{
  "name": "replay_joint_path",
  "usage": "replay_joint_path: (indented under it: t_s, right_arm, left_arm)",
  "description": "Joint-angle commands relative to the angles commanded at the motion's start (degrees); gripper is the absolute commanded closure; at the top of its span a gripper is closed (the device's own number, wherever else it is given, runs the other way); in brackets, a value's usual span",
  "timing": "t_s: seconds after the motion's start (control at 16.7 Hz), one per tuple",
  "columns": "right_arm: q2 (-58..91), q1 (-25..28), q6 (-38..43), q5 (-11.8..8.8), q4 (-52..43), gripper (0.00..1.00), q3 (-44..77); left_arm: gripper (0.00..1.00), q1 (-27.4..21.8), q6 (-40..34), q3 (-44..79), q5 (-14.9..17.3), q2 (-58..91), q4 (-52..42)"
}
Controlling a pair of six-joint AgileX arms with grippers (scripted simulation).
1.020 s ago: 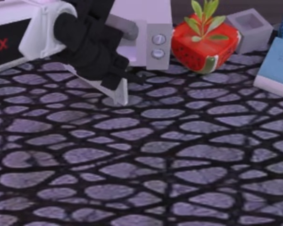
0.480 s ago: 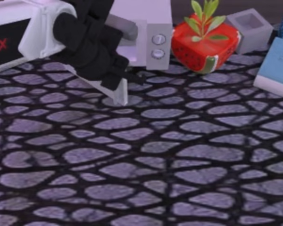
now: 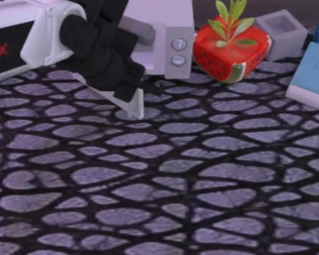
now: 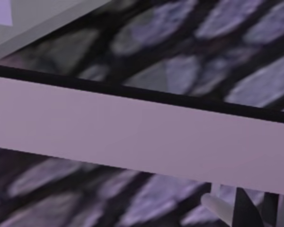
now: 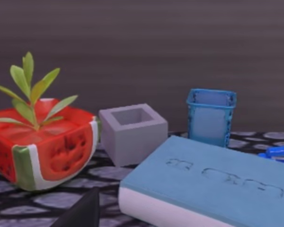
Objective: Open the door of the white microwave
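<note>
Door (image 3: 128,101) swung out from white microwave (image 3: 167,40) at table's rear left, cavity exposed. Left gripper (image 3: 134,85) at door's free edge; finger state cannot tell. Advice: follow hinge arc, pull steadily, avoid watermelon planter (image 3: 231,50). Right arm out of top view.

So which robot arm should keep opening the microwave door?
The left. Its gripper is already at the door, which is swung out from the white microwave. The right arm isn't in the top view.
</note>
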Motion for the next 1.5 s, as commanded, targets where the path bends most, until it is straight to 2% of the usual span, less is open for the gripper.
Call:
replay_joint_path:
  t_s: [0.54,1.5]
  right_arm:
    - [0.0,0.0,0.0,0.0,0.0,0.0,0.0]
    - [0.0,0.0,0.0,0.0,0.0,0.0,0.0]
  left_arm:
    - [1.0,3.31,8.85,-4.22,4.63,-3.75,0.11]
    - [1.0,3.36,8.99,-4.25,4.72,-3.87,0.16]
